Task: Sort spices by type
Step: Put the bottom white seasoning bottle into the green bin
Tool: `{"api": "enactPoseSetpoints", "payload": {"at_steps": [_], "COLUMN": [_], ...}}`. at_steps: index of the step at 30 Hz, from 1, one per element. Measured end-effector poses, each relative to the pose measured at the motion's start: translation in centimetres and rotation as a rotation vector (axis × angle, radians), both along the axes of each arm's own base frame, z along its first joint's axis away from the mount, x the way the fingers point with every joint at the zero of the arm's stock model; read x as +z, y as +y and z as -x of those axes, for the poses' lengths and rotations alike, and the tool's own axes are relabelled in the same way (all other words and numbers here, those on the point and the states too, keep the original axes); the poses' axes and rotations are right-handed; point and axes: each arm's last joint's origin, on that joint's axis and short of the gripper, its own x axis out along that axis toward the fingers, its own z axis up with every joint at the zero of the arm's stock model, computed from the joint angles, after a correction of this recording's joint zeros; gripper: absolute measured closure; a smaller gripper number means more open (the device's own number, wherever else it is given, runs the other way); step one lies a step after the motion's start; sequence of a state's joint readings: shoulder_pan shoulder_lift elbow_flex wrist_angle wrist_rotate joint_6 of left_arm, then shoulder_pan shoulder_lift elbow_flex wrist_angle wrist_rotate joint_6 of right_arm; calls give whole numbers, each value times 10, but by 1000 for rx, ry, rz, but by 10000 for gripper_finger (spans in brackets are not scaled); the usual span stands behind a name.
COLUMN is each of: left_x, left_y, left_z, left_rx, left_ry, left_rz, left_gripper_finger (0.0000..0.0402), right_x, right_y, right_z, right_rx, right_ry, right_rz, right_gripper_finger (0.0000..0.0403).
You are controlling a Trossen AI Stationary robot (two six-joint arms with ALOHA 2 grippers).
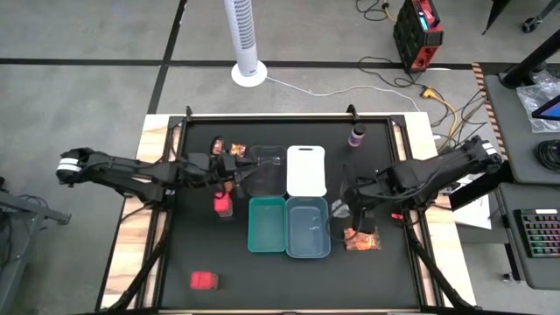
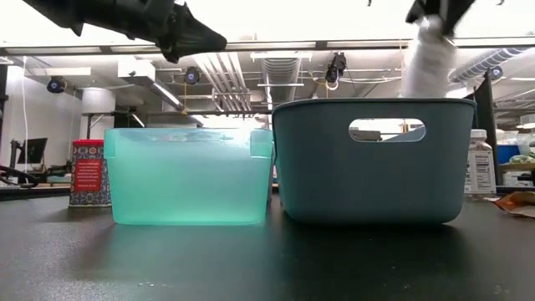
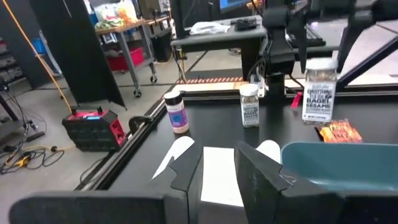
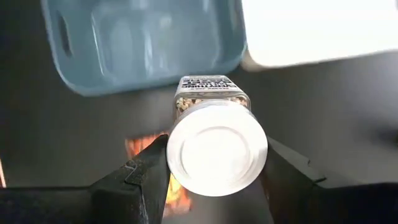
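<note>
Carrying the jar to a tray is the step in hand, I'd say. My right gripper (image 4: 214, 167) is down over a white-capped jar just right of the grey-blue tray (image 1: 308, 229), one dark finger (image 4: 149, 174) on each side of the cap and both looking pressed against it. So it's closed on the cap; the jar has left the table. An orange packet (image 1: 361, 239) lies on the table right under it.

Next move (my guess) is swing over a tray and set the jar in. Trays look bare from above, so any of them would do, as long as the other white-capped jar (image 3: 249, 105) ends up in the same one. I need to clear the tray wall on the way.

Pose: right arm reaches in from the right edge, wrist bent so the fingers point straight down.

My left gripper (image 1: 229, 166) hangs above the table at the clear tray (image 1: 265, 169), fingers nearly together, nothing between them that I can see. A red box (image 1: 222, 204) sits just below it, another red box (image 1: 204, 280) near the front edge, a purple bottle (image 1: 357, 136) at the back.
</note>
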State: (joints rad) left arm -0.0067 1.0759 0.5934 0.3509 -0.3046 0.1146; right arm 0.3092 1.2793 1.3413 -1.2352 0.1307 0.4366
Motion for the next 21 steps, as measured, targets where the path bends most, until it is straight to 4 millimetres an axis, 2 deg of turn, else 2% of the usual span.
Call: {"api": "enactPoseSetpoints", "payload": {"at_steps": [5,10,14,21], "left_x": [-3,2,15,44], "left_y": [0,0,0,0], "left_z": [-7,-5,6,39], "left_rx": [-2,-3,-6,2], "left_ry": [-16,-42,-81,-205], "left_rz": [-14,-38,-107,-106], "left_gripper_finger": [326,326,326,326], "right_x": [30,44,44,29], "right_y": [0,-6,-14,-23], "right_z": [-9,-25,-47,-103], "right_rx": [57,59,70,125], "right_ry": [-185,-325,-349,-278], "right_rz": [49,44,52,26], "right_gripper_finger": [205,205,205,205]}}
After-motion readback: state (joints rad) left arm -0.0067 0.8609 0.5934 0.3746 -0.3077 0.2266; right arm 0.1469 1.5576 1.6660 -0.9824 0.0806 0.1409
